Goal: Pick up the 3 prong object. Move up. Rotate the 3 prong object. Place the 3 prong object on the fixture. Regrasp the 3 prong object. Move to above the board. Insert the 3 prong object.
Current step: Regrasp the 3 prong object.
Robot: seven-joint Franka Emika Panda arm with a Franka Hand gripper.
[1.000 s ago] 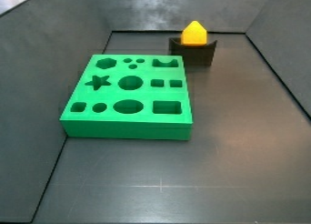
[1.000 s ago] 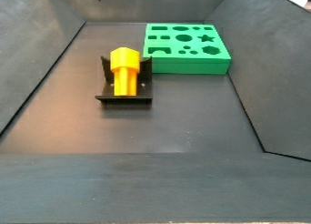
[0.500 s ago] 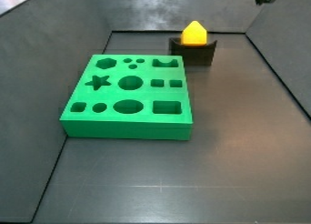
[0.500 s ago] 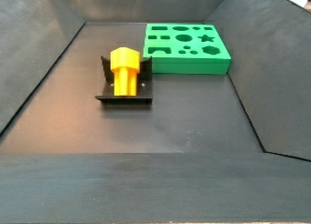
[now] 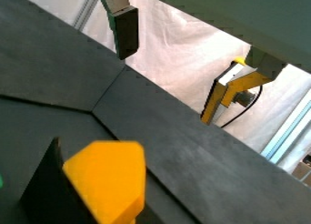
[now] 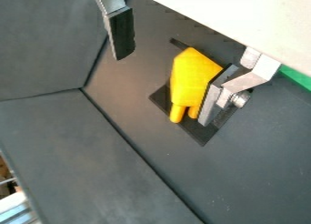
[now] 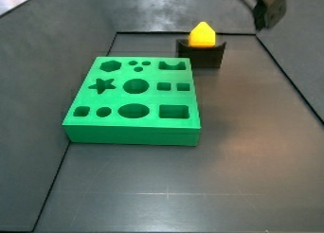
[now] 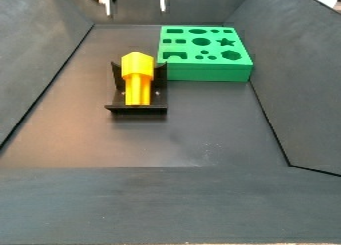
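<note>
Since a second ago my gripper (image 8: 130,1) had dropped into the frame's upper left, jaws wide apart and empty. I judged placing done: the 3 prong object (image 8: 136,77) lay on the fixture (image 8: 138,105); regrasp and insertion into the board (image 8: 204,51) remained.

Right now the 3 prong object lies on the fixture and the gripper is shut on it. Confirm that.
Not quite. The 3 prong object does lie on the fixture, but the gripper is not shut on it: in a side view it hangs open high above the piece, its fingers empty in a wrist view.
</note>
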